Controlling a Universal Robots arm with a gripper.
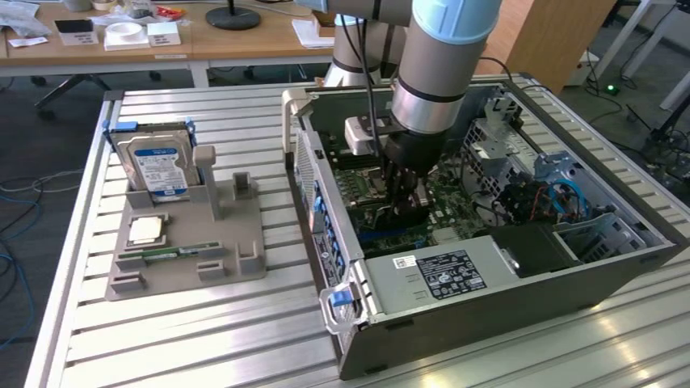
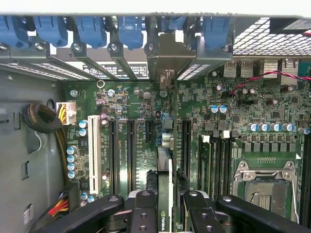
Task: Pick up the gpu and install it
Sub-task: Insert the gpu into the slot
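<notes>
Green and thin, the flat circuit-card gpu (image 2: 164, 194) stands edge-on, pinched in our black tool (image 2: 165, 213) above the green motherboard's (image 2: 228, 111) long black slots (image 2: 130, 153), so we judge pickup done, seating unfinished.

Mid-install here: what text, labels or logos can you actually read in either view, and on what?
"NVIDIA", beside its logo: on the thin green graphics card gripped edge-on between the black fingers.
Blue-white label on the silver hard drive: too small to read.
Black label on the grey power supply box: too small.
Printing on the green motherboard: blurred.
</notes>
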